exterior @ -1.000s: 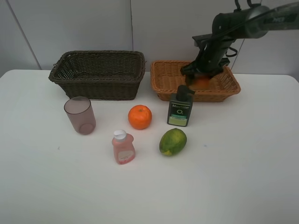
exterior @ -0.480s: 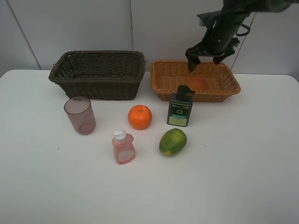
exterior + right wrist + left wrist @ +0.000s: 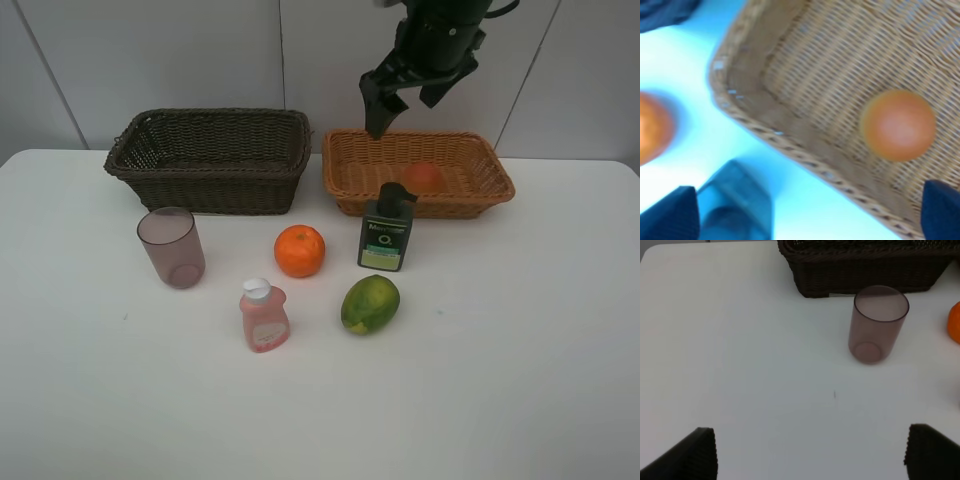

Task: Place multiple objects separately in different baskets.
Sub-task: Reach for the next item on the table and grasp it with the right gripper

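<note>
From the high camera, the white surface (image 3: 520, 340) carries two wicker baskets at the back: the dark brown basket (image 3: 210, 185) on the left and the orange-tan basket (image 3: 350, 200) on the right, side by side with a small gap between them. The red-yellow fruit (image 3: 424, 177) lies inside the orange-tan basket. The right gripper (image 3: 405, 100) hangs above that basket's front left edge, its jaws spread wide and holding nothing. In front of the baskets, the dark green pump bottle (image 3: 386, 230) stands upright just before the orange-tan basket, with the orange (image 3: 300, 250) to its left. The green fruit (image 3: 370, 303) and the pink bottle (image 3: 264, 316) sit nearer the front, and the mauve cup (image 3: 171, 247) stands upright in front of the dark basket. In the left wrist view, the left gripper (image 3: 812, 455) is spread wide and empty above bare surface. The cup (image 3: 877, 322) stands beyond it, close to the dark brown basket (image 3: 865, 275), with a sliver of the orange (image 3: 955, 322) at the frame's edge. The right wrist view is blurred. It shows the right gripper (image 3: 805, 215) with fingertips far apart and nothing between them, the fruit (image 3: 897, 125) resting on the woven floor of the orange-tan basket (image 3: 780, 130), and, outside the rim, the orange (image 3: 652, 127) and the top of the pump bottle (image 3: 737, 200).
</note>
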Controlling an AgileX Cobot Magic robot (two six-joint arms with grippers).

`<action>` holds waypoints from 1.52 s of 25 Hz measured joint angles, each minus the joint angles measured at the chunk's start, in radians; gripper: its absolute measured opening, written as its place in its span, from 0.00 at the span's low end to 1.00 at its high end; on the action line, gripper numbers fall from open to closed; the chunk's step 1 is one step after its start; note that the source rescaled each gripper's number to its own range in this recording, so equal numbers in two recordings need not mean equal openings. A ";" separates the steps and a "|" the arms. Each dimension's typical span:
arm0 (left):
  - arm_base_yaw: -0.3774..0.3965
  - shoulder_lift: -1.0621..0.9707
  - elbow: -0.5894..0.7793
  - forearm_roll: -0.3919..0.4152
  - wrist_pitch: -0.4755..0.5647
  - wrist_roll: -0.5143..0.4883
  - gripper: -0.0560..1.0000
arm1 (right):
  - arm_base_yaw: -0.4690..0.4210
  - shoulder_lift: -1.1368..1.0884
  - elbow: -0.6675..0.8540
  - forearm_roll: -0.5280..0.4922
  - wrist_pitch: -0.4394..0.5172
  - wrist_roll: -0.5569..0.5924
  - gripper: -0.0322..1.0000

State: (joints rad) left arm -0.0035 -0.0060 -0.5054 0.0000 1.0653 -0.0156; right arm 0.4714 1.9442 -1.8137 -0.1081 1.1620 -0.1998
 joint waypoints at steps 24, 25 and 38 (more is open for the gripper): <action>0.000 0.000 0.000 0.000 0.000 0.000 0.97 | 0.261 -0.177 0.572 0.076 -0.186 -0.869 0.93; 0.000 0.000 0.000 0.000 0.000 0.000 0.97 | 0.261 -0.177 0.592 0.066 -0.216 -0.890 0.93; 0.000 0.000 0.000 0.000 0.000 0.000 0.97 | 0.261 -0.109 0.687 0.008 -0.364 -1.021 0.93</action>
State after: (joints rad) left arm -0.0035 -0.0060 -0.5054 0.0000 1.0653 -0.0156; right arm 0.7328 1.8351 -1.1262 -0.1002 0.7976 -1.2209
